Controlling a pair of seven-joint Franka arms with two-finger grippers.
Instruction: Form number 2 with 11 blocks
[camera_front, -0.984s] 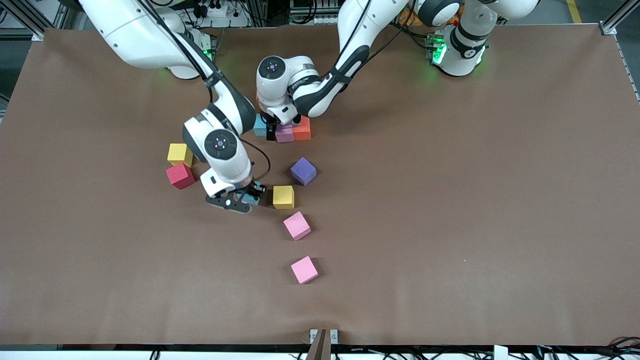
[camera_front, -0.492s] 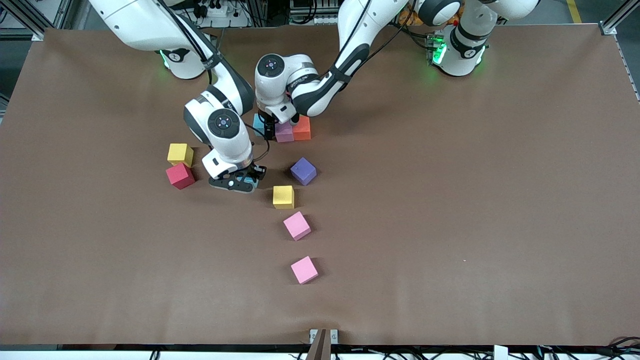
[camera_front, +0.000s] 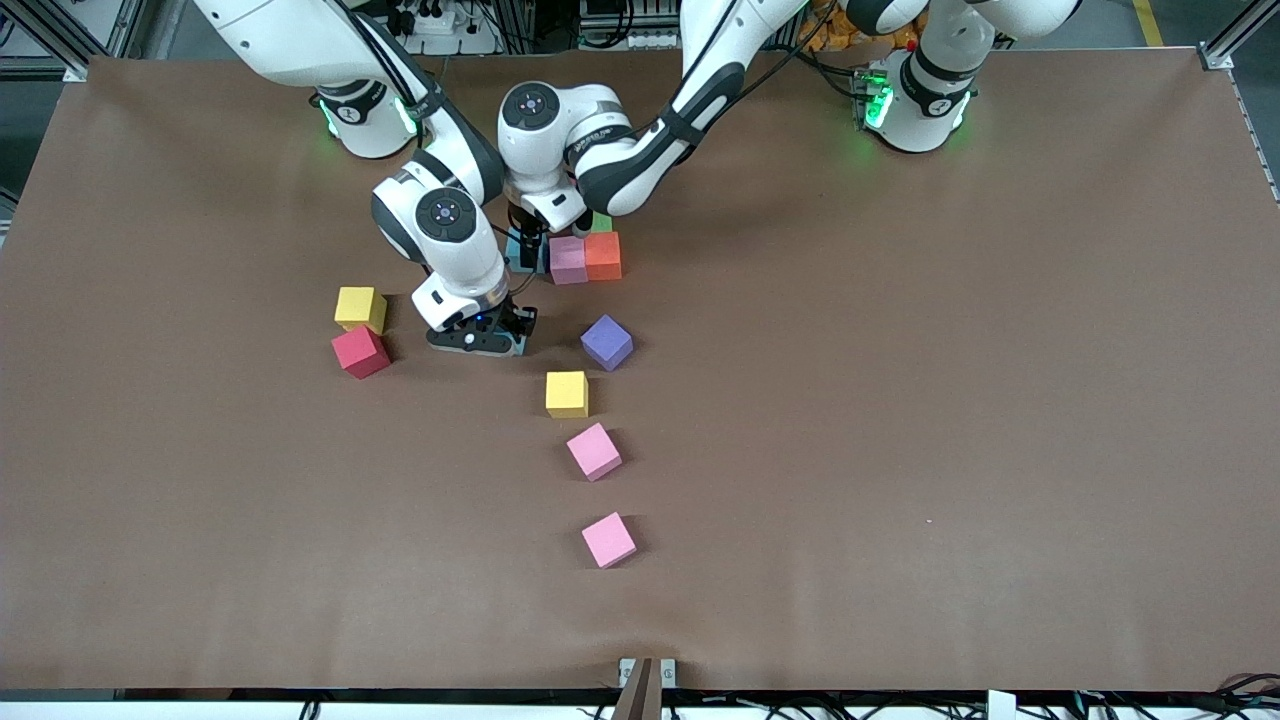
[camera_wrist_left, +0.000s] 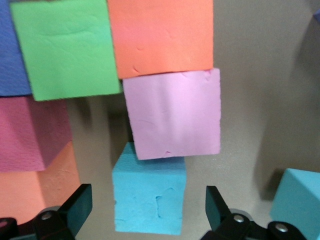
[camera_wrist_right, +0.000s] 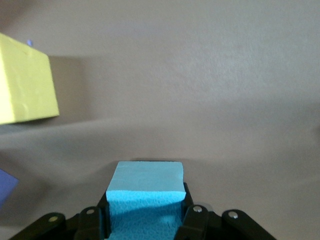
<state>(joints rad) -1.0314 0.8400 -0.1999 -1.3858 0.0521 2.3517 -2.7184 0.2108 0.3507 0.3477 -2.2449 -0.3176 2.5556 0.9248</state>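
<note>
The right claw is clenched on a light blue cube, carrying it above the table, over the spot just nearer the front camera than the half-built number 2. The left claw hangs released over that cluster, its fingers either side of a second light blue cube that touches the mauve-pink cube; orange and green cubes adjoin. Nearer the camera than the cluster lie a purple cube, a yellow cube and two bright pink cubes.
</note>
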